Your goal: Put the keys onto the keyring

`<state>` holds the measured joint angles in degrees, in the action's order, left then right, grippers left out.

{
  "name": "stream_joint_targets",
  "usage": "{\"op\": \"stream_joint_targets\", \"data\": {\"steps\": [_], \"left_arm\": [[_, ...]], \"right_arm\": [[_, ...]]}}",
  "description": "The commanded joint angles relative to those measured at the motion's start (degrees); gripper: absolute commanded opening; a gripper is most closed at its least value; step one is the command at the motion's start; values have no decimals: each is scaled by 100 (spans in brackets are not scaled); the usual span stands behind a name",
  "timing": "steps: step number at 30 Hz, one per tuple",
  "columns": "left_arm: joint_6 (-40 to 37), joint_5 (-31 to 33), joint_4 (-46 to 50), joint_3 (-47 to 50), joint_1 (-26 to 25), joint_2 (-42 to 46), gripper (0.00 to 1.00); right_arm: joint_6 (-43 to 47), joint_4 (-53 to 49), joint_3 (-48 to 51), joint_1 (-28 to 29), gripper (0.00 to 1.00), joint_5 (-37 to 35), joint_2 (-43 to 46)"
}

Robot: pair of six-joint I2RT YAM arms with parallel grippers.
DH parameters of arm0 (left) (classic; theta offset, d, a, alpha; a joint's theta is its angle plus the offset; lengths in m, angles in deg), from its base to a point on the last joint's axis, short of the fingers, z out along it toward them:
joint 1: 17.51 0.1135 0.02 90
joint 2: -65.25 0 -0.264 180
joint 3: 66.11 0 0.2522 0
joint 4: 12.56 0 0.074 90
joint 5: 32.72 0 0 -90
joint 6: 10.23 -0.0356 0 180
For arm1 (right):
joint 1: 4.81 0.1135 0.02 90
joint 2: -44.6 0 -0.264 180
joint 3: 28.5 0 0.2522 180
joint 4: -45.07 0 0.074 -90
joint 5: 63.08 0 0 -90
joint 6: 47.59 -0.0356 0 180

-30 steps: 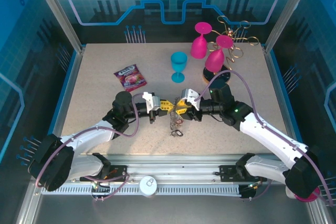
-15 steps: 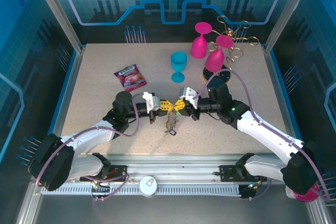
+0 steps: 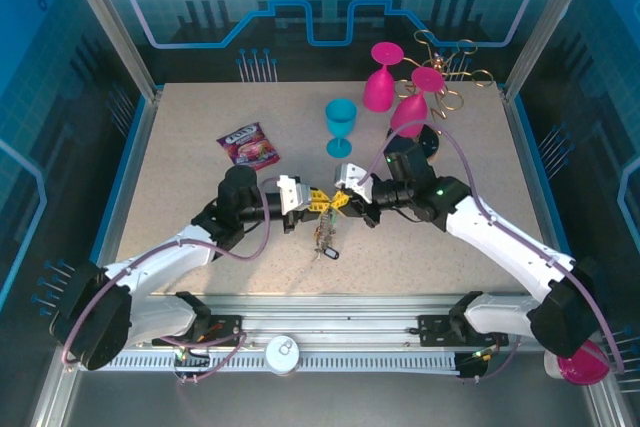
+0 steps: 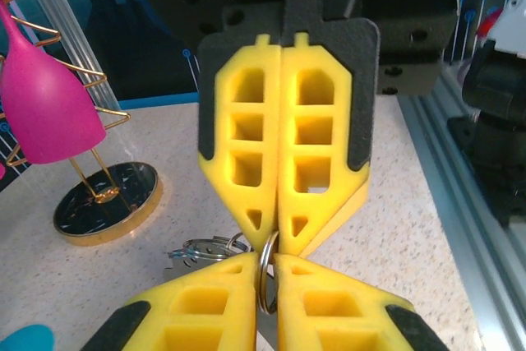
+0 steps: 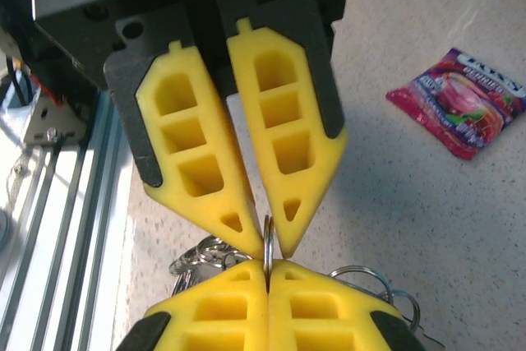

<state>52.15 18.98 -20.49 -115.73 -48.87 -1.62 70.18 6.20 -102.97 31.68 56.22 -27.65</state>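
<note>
Since only the right arm pinches the keyring [image 4: 265, 273], we find it right between the fingertips, on the near side of the teal goblet [image 3: 340, 127]. It stands upright, edge-on to both wrist cameras. A bunch of keys [image 3: 322, 240] dangles below it, farther from the goblet. Our left gripper [image 3: 320, 203] and right gripper [image 3: 336, 201] meet tip to tip, the right clenched on the ring, the left slightly open, neither nearer. Left of the goblet lies a snack packet [image 3: 248, 146]. Right of the goblet and beyond it, pink glasses [image 3: 381, 77] hang on a gold wire rack [image 3: 455, 75]. All of these are well apart from the ring, so we judge the way unobstructed.
</note>
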Motion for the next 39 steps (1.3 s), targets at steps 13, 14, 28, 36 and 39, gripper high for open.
{"op": "stream_joint_targets", "data": {"steps": [13, 14, 28, 36, 39], "left_arm": [[-1235, 117, 2335, -815, -80, 5, 4], [-1230, 106, 2325, -811, -81, 3, 1], [-149, 522, 75, 88, -7, 327, 0], [737, 400, -946, 316, 32, 256, 0], [950, 329, -1101, 334, 33, 234, 0]], "right_arm": [[919, -1580, -1606, 548, 0, -154, -699], [898, -1543, -1604, 551, 0, -145, -698], [-668, 957, 640, 130, 32, -602, 661], [-1061, 1887, 1522, 399, 30, -828, 734], [-1079, 2129, 1609, 457, 31, -1090, 627]]}}
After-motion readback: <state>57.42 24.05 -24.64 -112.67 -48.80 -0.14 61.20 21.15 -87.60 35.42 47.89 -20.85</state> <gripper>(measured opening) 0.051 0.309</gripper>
